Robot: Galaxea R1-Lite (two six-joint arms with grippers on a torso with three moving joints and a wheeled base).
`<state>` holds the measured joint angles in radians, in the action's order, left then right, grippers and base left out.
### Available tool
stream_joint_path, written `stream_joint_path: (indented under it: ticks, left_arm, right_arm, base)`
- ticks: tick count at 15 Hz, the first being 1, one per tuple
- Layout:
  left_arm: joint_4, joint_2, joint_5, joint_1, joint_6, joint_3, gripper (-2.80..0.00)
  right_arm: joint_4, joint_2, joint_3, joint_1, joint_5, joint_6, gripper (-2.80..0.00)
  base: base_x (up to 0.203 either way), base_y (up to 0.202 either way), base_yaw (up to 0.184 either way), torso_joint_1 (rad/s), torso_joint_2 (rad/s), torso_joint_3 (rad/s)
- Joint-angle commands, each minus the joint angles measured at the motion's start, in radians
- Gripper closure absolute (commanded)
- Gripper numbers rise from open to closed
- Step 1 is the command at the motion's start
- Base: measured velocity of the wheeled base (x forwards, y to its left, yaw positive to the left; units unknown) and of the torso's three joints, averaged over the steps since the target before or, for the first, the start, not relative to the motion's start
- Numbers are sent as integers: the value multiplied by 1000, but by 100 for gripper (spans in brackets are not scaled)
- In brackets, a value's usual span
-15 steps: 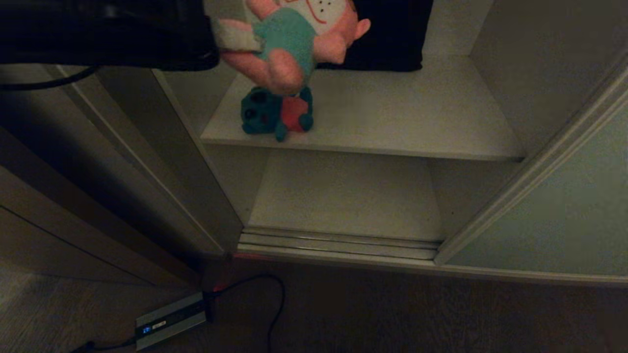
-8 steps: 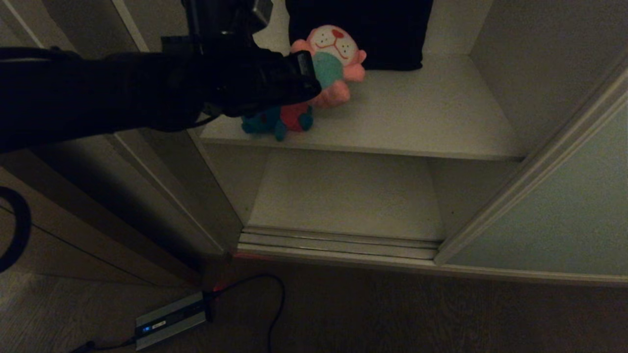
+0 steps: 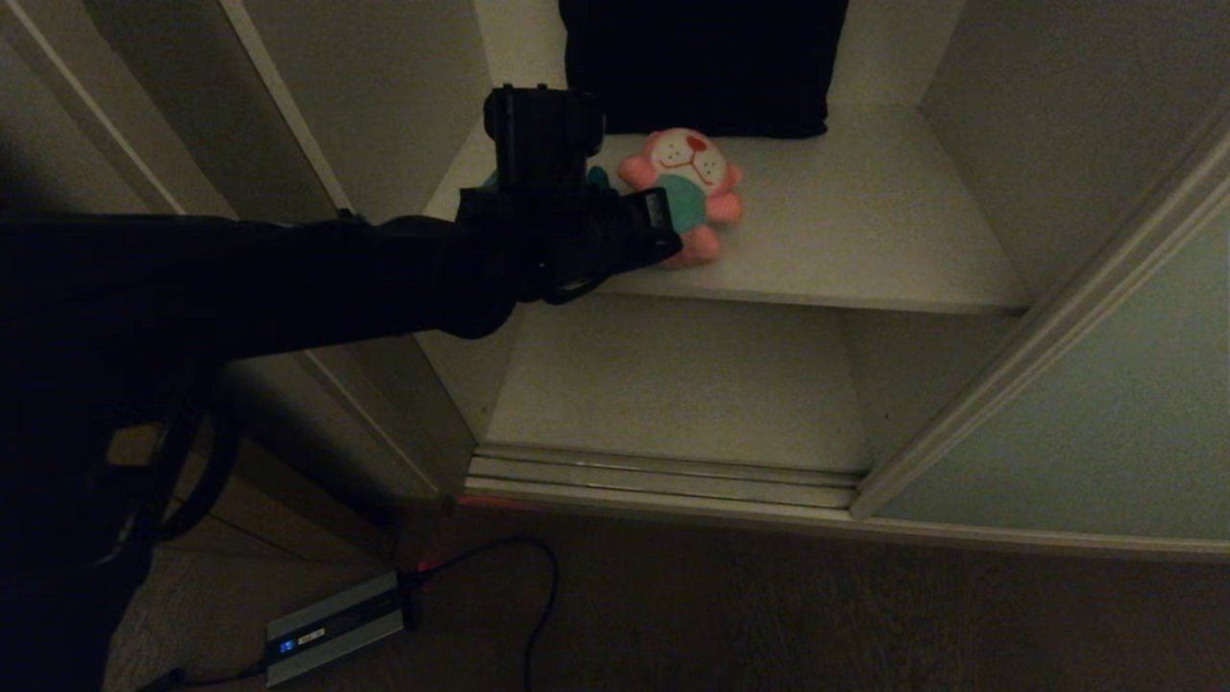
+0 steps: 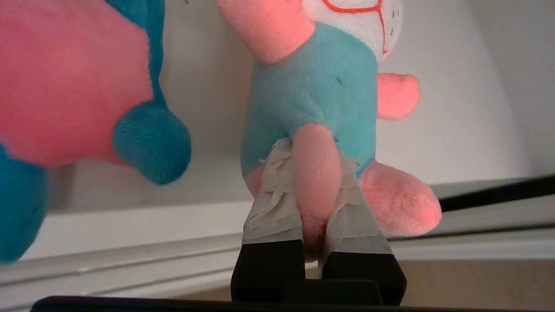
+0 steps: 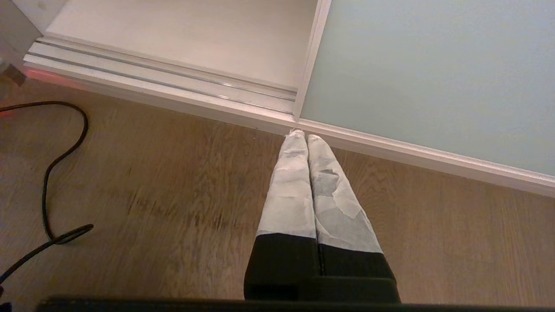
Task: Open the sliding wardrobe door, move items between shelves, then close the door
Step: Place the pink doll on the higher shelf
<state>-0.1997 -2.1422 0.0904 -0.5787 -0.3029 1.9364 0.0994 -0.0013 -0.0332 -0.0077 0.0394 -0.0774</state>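
My left gripper [image 4: 310, 149] is shut on a pink limb of the pink plush toy [image 3: 690, 187], which has a white face and a teal shirt. The toy sits low at the front of the upper shelf [image 3: 865, 250]; whether it rests on the board I cannot tell. The teal-blue toy [image 4: 86, 86] is close beside it, and in the head view my arm hides nearly all of it. The lower shelf [image 3: 673, 384] is bare. The grey-green sliding door [image 3: 1086, 432] stands slid to the right. My right gripper [image 5: 302, 135] is shut and empty, hanging over the wooden floor by the door's bottom corner [image 5: 303, 117].
A dark folded cloth [image 3: 701, 67] lies at the back of the upper shelf. The ribbed metal floor track [image 3: 663, 476] runs along the wardrobe's front. A small grey box [image 3: 332, 625] and a black cable [image 5: 56, 173] lie on the floor at the left.
My left arm has come down and to the right with the pink toy, from above the shelf to shelf level beside the teal-blue toy, which the arm now covers.
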Motion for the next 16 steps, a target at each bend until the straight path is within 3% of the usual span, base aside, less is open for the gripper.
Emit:
stream_joint_path:
  ticks: [1,6,11,15,16]
  left_arm:
    - [-53,-55,12,0,14,3,0]
    - [-115,-82,43,-1,36,3,0]
    - [-269,-102,88,-5,93,4,0]
    - [-271,-108,84,-10,96,6,0]
    - [-274,-117,85,-12,104,6,-280]
  right_arm:
    - [0,0,-1,0,1,-1,0]
    - [0,0,-1,0,1,-1,0]
    - [0,0,0,0,1,-1,0]
    - [0,0,-1,0,1,-1,0]
    - [0,0,-1,0,1,-1,0]
  base:
    - [0,0,0,0,0,0]
    - [0,0,0,0,0,0]
    - [0,0,0,0,0,0]
    - [0,0,0,0,0,0]
    - [0,0,0,0,0,0]
